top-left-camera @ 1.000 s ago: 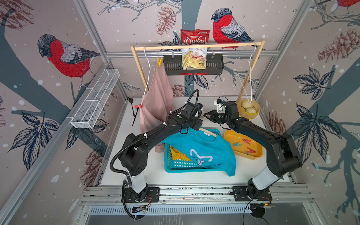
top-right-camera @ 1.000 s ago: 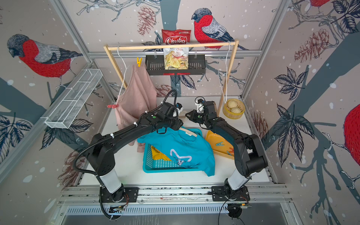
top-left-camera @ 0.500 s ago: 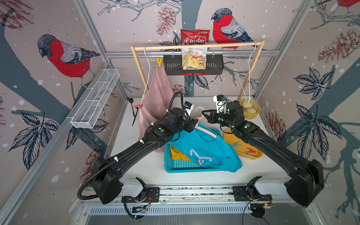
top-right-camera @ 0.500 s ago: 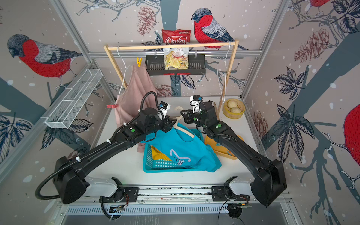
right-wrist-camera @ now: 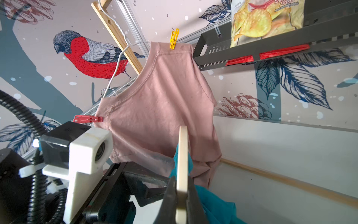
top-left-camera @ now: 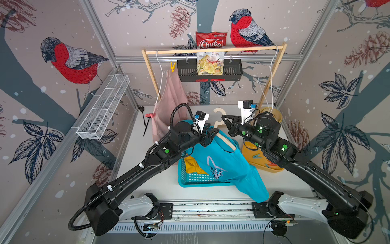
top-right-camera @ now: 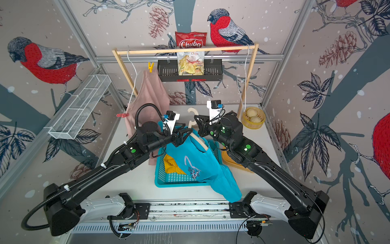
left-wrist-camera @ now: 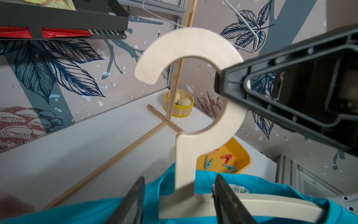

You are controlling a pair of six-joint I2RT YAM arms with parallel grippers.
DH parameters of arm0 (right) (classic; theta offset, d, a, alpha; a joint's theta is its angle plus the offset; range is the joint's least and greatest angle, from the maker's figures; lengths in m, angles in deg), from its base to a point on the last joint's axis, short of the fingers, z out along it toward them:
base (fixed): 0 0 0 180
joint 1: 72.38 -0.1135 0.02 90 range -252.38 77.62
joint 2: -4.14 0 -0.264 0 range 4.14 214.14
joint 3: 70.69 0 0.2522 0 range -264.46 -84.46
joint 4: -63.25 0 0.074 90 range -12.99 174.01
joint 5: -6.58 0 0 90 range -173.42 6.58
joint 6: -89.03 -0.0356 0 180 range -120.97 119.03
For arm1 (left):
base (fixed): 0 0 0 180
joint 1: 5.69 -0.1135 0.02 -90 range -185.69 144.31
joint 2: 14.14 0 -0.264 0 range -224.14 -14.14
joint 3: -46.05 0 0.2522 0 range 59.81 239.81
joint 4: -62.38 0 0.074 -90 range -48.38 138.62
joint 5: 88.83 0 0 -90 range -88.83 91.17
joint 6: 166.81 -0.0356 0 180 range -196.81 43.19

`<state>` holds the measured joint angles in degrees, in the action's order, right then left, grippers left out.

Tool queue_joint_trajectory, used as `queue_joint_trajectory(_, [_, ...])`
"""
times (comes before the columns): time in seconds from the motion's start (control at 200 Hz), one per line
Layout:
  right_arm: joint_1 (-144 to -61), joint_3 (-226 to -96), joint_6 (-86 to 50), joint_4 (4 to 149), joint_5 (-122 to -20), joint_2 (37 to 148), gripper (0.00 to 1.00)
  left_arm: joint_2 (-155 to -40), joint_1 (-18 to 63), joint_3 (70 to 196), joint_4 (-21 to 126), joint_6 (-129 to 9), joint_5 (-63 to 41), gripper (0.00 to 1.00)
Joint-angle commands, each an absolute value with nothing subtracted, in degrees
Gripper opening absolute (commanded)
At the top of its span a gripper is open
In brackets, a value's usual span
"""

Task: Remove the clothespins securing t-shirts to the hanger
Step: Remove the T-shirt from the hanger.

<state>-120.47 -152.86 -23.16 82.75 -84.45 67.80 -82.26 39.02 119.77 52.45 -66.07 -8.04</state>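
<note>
R claw (right-wrist-camera: 181,180) clamps wooden hanger (left-wrist-camera: 193,48) at hook. L claw (left-wrist-camera: 180,177) part-spread, astride hanger neck above teal t-shirt (top-left-camera: 223,164) collar.

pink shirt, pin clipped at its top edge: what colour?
The clothespin is yellow; it shows best in the right wrist view.

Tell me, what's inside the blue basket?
A crumpled yellow t-shirt shows inside the blue basket. The teal t-shirt on the wooden hanger drapes over the rest of the basket, so anything else in there is hidden.
</note>
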Motion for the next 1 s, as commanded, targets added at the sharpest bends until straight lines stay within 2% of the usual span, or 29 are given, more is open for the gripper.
queue_joint_trajectory(0.0, [-123.0,-154.6,-19.5,83.0,-88.2,68.4,0.00,-83.1,39.2,120.9,55.2,-65.3,-9.5,0.47])
queue_joint_trajectory(0.13, [-126.6,-156.5,-15.2,84.2,-91.3,69.7,0.00,-84.1,39.2,121.8,54.2,-65.0,-9.5,0.34])
queue_joint_trajectory(0.255, [-129.0,-157.4,-12.0,84.7,-94.0,70.7,0.00,-84.4,39.1,122.4,53.0,-64.8,-9.5,0.26])
queue_joint_trajectory(0.38, [-129.3,-157.2,-11.4,84.5,-95.1,70.7,0.00,-84.2,39.2,122.4,52.2,-64.7,-9.5,0.06])
queue_joint_trajectory(0.5, [-129.3,-157.1,-10.8,84.3,-95.1,70.0,0.00,-83.0,39.2,122.2,52.3,-65.2,-9.1,0.00])
queue_joint_trajectory(0.555, [-129.3,-157.1,-10.6,84.1,-94.8,69.6,0.11,-82.5,39.2,122.3,52.6,-65.4,-8.9,0.00])
queue_joint_trajectory(0.66, [-129.3,-157.6,-9.1,84.2,-90.3,68.7,0.55,-81.3,39.1,122.3,53.9,-65.8,-8.3,0.00])
queue_joint_trajectory(0.715, [-129.4,-158.8,-8.5,85.3,-88.0,68.3,0.69,-80.7,39.2,122.7,54.3,-66.4,-8.0,0.00])
queue_joint_trajectory(0.92, [-129.3,-164.6,-7.3,92.7,-88.6,64.5,0.86,-78.6,39.3,130.3,48.7,-70.9,-4.0,0.00])
queue_joint_trajectory(0.996, [-129.3,-166.8,-7.2,96.3,-85.1,63.3,0.89,-76.8,39.1,133.6,45.0,-72.1,0.8,0.00])
